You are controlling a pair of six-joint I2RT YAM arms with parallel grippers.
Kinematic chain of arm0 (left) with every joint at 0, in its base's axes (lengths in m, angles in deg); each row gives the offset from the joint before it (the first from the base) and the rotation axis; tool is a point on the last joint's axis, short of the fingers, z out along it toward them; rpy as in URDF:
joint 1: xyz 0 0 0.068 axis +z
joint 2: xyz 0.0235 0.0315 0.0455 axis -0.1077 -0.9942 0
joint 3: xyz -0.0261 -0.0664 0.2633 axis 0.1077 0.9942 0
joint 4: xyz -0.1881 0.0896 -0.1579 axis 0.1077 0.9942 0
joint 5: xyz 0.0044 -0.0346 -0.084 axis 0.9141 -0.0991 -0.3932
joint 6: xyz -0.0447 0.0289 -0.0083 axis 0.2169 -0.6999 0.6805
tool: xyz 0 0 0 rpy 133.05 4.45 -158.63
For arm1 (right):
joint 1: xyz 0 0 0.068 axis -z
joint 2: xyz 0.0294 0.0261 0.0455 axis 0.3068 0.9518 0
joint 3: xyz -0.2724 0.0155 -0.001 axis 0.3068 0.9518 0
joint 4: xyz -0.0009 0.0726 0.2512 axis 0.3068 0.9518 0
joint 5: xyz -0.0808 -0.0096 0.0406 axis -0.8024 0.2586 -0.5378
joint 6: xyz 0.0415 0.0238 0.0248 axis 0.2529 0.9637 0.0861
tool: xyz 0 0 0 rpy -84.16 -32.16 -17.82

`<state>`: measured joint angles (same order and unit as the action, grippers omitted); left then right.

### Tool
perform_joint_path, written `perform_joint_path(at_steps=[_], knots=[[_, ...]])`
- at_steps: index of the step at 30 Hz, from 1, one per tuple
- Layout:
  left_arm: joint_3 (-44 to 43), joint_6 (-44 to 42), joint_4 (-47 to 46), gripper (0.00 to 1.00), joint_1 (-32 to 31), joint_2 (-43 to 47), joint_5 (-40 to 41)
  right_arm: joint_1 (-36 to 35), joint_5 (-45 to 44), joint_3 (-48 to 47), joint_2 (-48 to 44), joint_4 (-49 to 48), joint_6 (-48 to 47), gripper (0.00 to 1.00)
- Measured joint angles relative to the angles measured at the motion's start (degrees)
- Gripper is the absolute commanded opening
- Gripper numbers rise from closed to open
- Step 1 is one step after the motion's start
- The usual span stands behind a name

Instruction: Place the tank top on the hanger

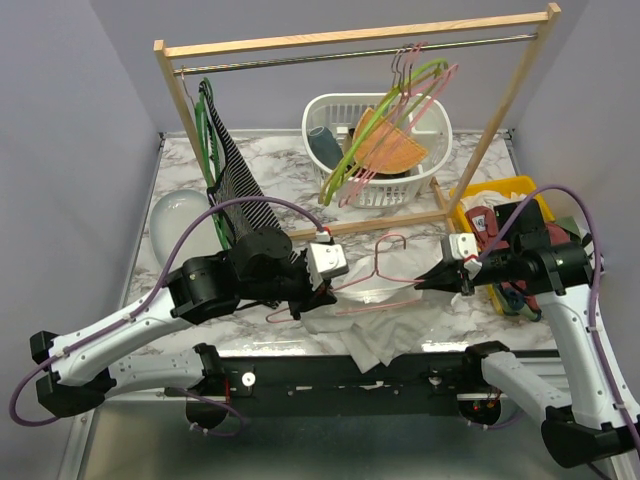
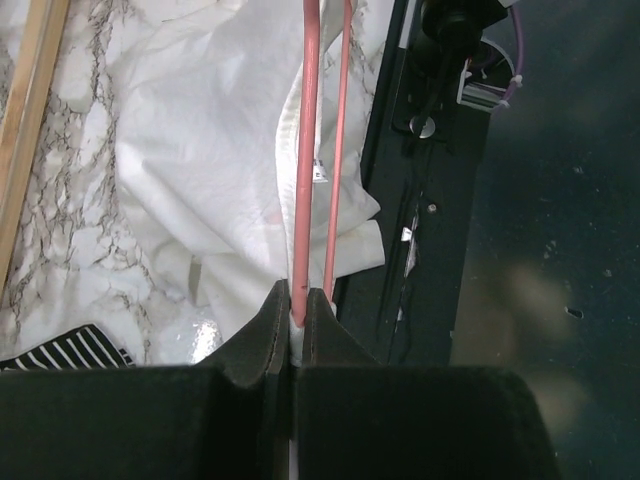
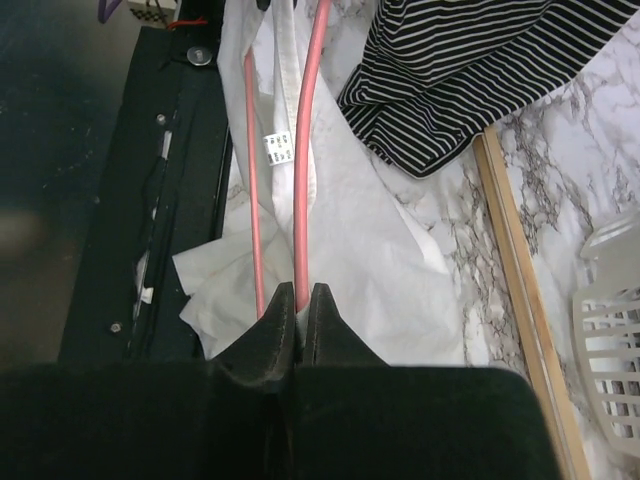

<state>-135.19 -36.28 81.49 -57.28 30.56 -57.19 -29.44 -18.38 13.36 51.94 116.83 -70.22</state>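
The left claw [image 2: 293, 302] is clenched on one end of the hanger [image 2: 305, 150], pinching the pink wire, with a sliver of white showing between its fingers. The right claw [image 3: 297, 298] is clamped the same way on the opposite end. Between the two claws the hanger stretches left to right, its hook pointing to the far side, just above the tank top [image 1: 385, 328]. The tank top lies crumpled at the near edge of the table [image 1: 270, 170], between the arms and under the wire, partly drooping over the edge. Whether any strap is over the wire cannot be told. Far left of it, a striped garment [image 1: 235, 195] hangs from a wooden rack [image 1: 350, 33] and trails onto the table. Farther off, more hangers hang in front of a white basket [image 1: 395, 192], and a yellow bin [image 1: 500, 188] of clothes sits at the right.
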Motion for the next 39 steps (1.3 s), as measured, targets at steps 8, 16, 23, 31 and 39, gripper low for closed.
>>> perform_joint_path(at_steps=[8, 16, 23, 31, 39], knots=[[-1.7, -3.2, 2.5, 0.63, 0.0, 0.4, 0.2, -0.8, 0.5, -2.4, 0.3, 0.2, 2.1, 0.0], [-1.7, -7.5, 6.7, 0.71, 0.1, 4.9, -0.1, -0.8, 1.2, -4.8, -0.2, 0.7, 2.4, 0.0], [-0.7, -9.1, 7.4, 0.61, 0.1, 6.5, -1.0, -0.8, 1.6, -4.6, 0.0, 0.7, 2.4, 0.0], [3.0, -8.7, 8.1, 0.0, 0.1, 4.7, -1.4, -0.8, 1.7, -4.6, 0.7, 0.7, 2.3, 0.0], [6.2, -1.9, 5.5, 0.0, 0.0, 7.5, 1.9, -0.9, 2.5, -4.3, 1.1, 0.7, 2.1, 0.56]])
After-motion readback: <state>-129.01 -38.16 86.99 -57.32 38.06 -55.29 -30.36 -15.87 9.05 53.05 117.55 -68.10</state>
